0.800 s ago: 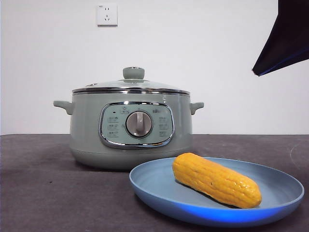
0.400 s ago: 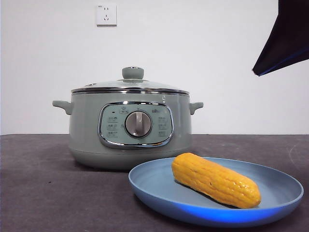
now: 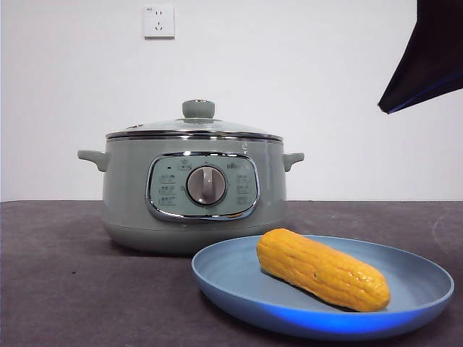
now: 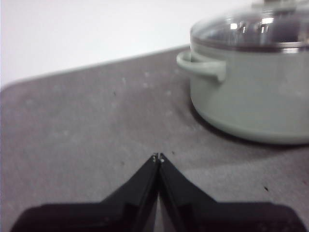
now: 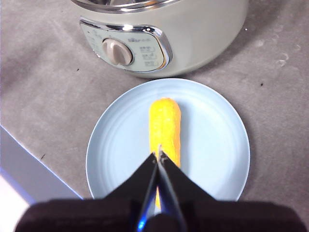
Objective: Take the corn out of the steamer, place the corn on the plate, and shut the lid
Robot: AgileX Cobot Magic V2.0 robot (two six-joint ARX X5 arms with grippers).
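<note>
With the corn (image 3: 323, 270) lying on the plate (image 3: 423, 278) and the lid (image 3: 194, 128) seated on the steamer (image 3: 130, 195) (task apparently complete), both grippers, left (image 4: 158, 157) and right (image 5: 158, 153), hang empty, jaws pressed together.

No text, brand or number is legible. The control panel (image 3: 203, 186) of the steamer (image 3: 194, 189) carries small printed icons and captions around its central dial (image 3: 207, 185), all too small and blurred to read in both the front and right wrist views. The wall socket (image 3: 158, 21) bears only tiny, unreadable marks.
</note>
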